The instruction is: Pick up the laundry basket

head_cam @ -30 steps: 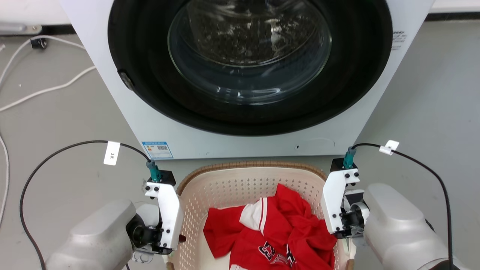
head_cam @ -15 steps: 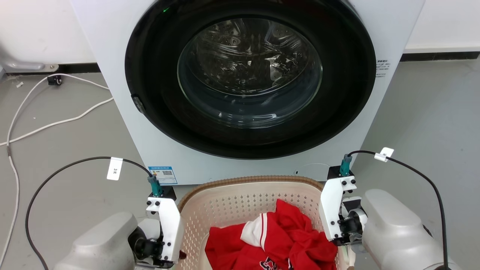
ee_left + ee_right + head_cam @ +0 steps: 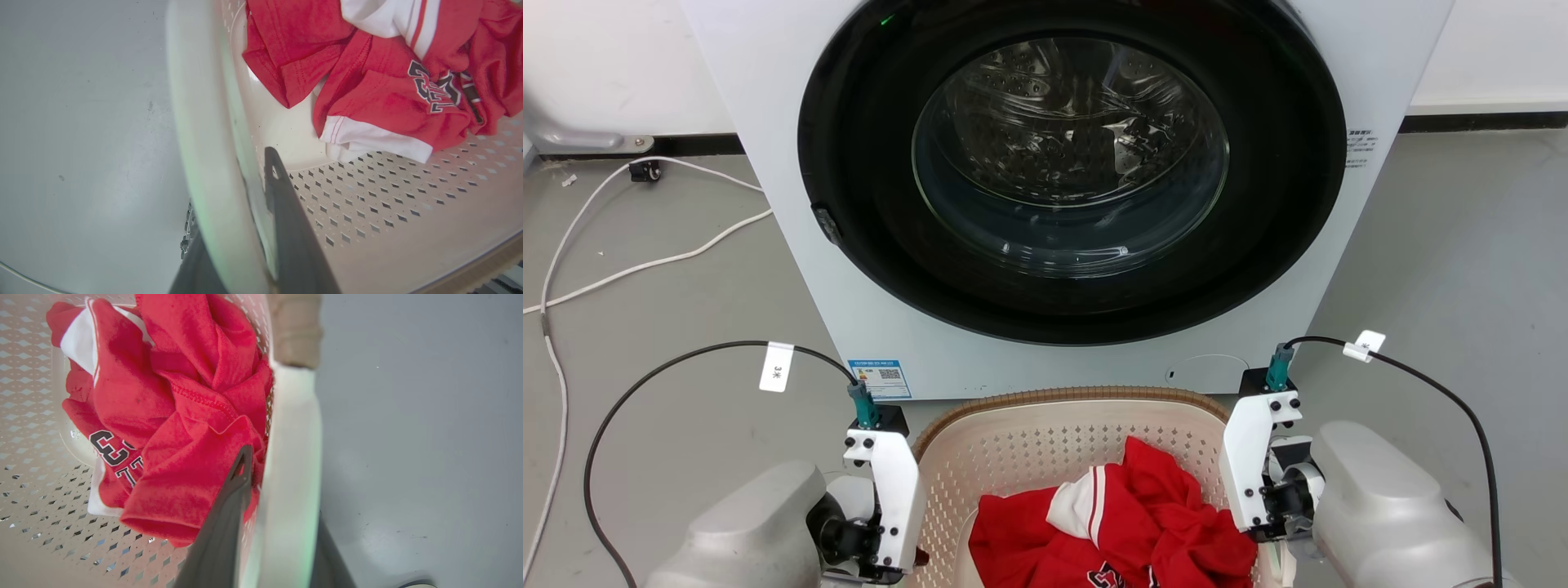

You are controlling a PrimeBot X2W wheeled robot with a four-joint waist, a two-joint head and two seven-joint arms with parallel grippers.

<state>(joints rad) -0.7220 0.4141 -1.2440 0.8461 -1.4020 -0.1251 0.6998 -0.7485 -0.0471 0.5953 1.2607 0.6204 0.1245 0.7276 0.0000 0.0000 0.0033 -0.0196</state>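
There is one laundry basket [image 3: 1045, 449], and it stands directly in front of the one washing machine [image 3: 866, 327], under the round glass door [image 3: 1070, 155] and between the two arms. Whether it rests on the grey floor [image 3: 1462, 245] I cannot tell. Inside lies one crumpled red and white garment [image 3: 1127, 514]. The head view gives the wider scene: two black cables [image 3: 686, 359], each with one white tag, and two white cords [image 3: 645, 265] on the floor at the left. The wrist views give the grips. The left gripper [image 3: 245, 179] is closed narrowly on the basket's left white handle [image 3: 200, 122], one dark finger inside against the perforated wall, the other outside and partly hidden. The right gripper [image 3: 282, 469] holds the right white handle [image 3: 294, 457] in the same manner, its inner finger touching the cloth. These two views also show black lettering on the garment, with a figure 3.
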